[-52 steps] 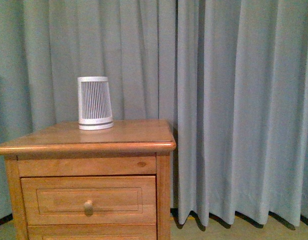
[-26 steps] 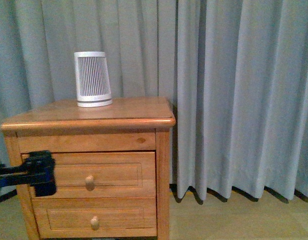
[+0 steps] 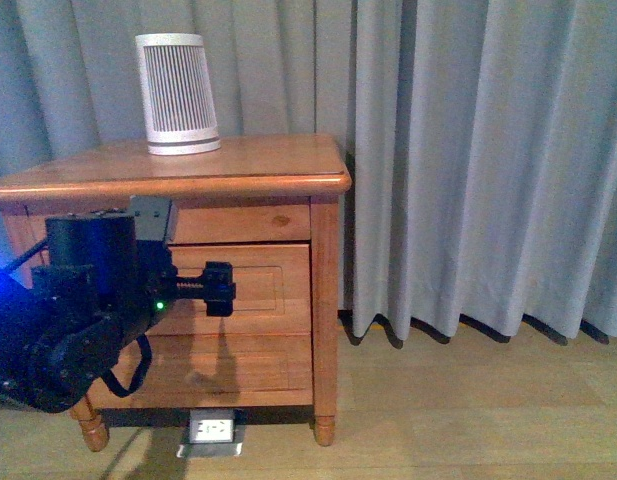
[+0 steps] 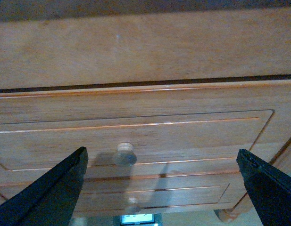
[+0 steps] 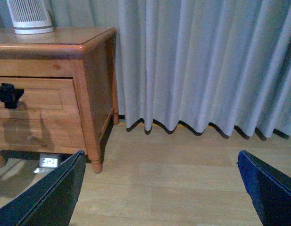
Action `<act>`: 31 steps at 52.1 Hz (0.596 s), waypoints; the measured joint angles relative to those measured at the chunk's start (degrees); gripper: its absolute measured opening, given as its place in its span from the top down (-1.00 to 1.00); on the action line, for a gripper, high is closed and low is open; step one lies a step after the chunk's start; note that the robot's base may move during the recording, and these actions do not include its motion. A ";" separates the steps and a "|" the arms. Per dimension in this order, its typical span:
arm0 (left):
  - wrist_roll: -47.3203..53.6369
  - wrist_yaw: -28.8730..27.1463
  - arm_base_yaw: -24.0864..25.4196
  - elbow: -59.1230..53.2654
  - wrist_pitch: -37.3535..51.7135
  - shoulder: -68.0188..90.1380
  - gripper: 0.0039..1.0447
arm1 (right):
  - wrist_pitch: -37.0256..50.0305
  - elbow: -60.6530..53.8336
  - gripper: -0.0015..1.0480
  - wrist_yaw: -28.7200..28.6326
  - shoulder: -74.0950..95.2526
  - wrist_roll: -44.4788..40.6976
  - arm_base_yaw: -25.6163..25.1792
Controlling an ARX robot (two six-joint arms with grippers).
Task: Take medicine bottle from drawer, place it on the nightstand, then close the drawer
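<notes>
The nightstand (image 3: 238,165) stands at the left, and both of its drawers are shut. The upper drawer (image 3: 273,290) shows close up in the left wrist view (image 4: 183,136), with its round knob (image 4: 124,153) straight ahead. My left gripper (image 3: 220,288) is open and empty. It hovers just in front of the upper drawer's front and touches nothing; its two fingers (image 4: 60,193) stand wide apart. My right gripper (image 5: 159,197) is open and empty over the bare floor, right of the nightstand (image 5: 84,70). The medicine bottle is hidden.
A white-grey ribbed cone device (image 3: 178,95) stands on the nightstand's top at the back left. The lower drawer (image 3: 243,370) with its knob (image 4: 132,205) is below. Grey curtains (image 3: 468,160) hang behind. A small white box (image 3: 210,430) lies on the wooden floor under the nightstand.
The front view has dropped lower, so the nightstand now shows down to its feet. My left arm has come in from the left and reached rightward to the upper drawer's front.
</notes>
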 joint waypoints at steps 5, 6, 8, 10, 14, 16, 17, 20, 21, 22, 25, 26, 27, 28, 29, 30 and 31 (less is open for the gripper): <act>0.50 -0.39 -0.02 3.63 -0.92 3.69 -0.87 | 0.00 0.00 -0.87 0.00 0.00 0.00 0.00; 0.55 -0.52 -0.04 4.42 -1.22 4.48 -0.87 | 0.00 0.00 -0.87 0.00 0.00 0.00 0.00; 0.66 -0.68 -0.04 5.90 -1.77 5.92 -0.87 | 0.00 0.00 -0.87 0.00 0.00 -0.02 0.00; 0.79 -0.92 -0.04 7.67 -2.29 7.58 -0.87 | 0.00 0.00 -0.87 0.00 0.00 -0.02 0.00; 0.70 -1.53 -0.04 10.73 -3.41 10.01 -0.87 | 0.00 0.00 -0.87 0.00 -0.02 -0.02 0.00; 0.68 -1.73 -0.04 11.80 -3.67 10.64 -0.87 | 0.00 0.00 -0.87 0.00 0.00 0.00 0.00; 0.68 -1.75 -0.04 12.04 -3.74 10.80 -0.87 | 0.00 0.00 -0.87 0.00 0.00 0.00 0.00; 0.66 -1.92 -0.04 13.29 -4.07 11.43 -0.87 | 0.00 0.00 -0.87 0.00 0.00 0.00 0.00; 0.61 -2.05 -0.04 13.75 -4.24 11.69 -0.87 | 0.00 0.00 -0.87 0.00 0.00 0.00 0.00; 0.57 -2.14 -0.04 13.99 -4.31 11.78 -0.87 | 0.00 0.00 -0.87 0.00 0.00 0.00 0.00; 0.55 -2.36 -0.02 15.87 -5.16 12.68 -0.87 | 0.00 0.00 -0.87 0.00 0.00 -0.02 0.00; 0.55 -2.36 0.00 16.37 -5.38 12.87 -0.87 | 0.00 0.00 -0.87 0.00 0.00 -0.02 0.00; 0.55 -2.36 0.04 16.79 -5.64 13.07 -0.87 | 0.00 0.00 -0.87 0.00 0.00 -0.02 0.00; 0.57 -2.38 0.11 17.22 -5.88 13.27 -0.87 | 0.00 0.00 -0.87 0.00 0.00 0.00 0.00; 0.57 -2.43 0.13 17.66 -6.05 13.55 -0.87 | 0.00 0.00 -0.87 0.00 0.00 0.00 0.00; 0.57 -2.43 0.15 17.88 -6.12 13.62 -0.87 | 0.00 0.00 -0.87 0.00 0.00 0.00 0.00; 0.59 -2.43 0.20 18.25 -6.19 13.88 -0.87 | 0.00 0.00 -0.87 0.00 0.00 0.00 0.00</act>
